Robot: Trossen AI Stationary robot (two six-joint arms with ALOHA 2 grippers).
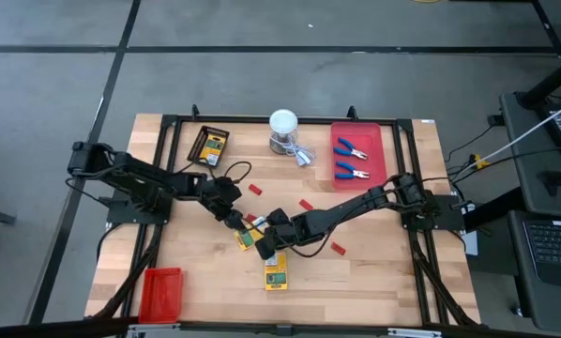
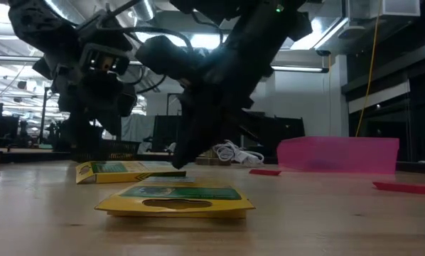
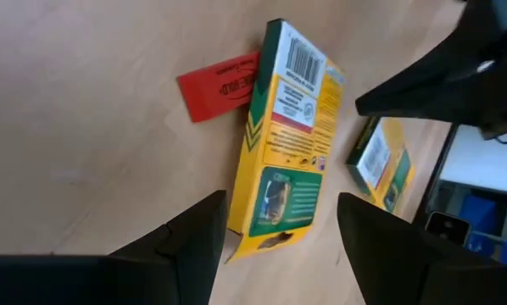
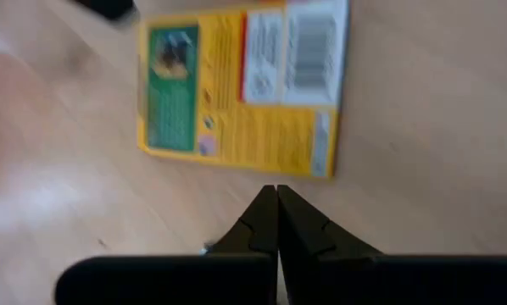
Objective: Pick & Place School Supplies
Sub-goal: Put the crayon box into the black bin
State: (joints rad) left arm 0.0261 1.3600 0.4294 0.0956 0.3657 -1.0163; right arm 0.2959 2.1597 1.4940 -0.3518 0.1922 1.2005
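I have both arms meeting near the middle of the table (image 1: 374,282). My left gripper (image 1: 235,223) hangs with its fingers (image 3: 186,241) spread wide, empty, straddling the end of a crayon box (image 1: 245,238) that lies flat on the wood; a red block (image 3: 220,85) lies against that box's far end. My right gripper (image 1: 266,253) has its fingers (image 4: 275,222) pressed tightly together with nothing between them, tips just short of the long edge of that same box; a second box (image 1: 277,271) lies flat, closer to the front edge of the table. In the low view the two boxes sit one behind the other, both flat.

The third box (image 1: 208,145) rests in a black tray (image 1: 198,155) near the back left corner. Two blue pliers (image 1: 355,158) lie in a red tray (image 1: 374,169) toward the back right corner. More red blocks (image 1: 305,204) are scattered around the middle of the table. A white container (image 1: 283,130) stands at the back edge, and another red tray (image 1: 160,293) sits at the front left corner.
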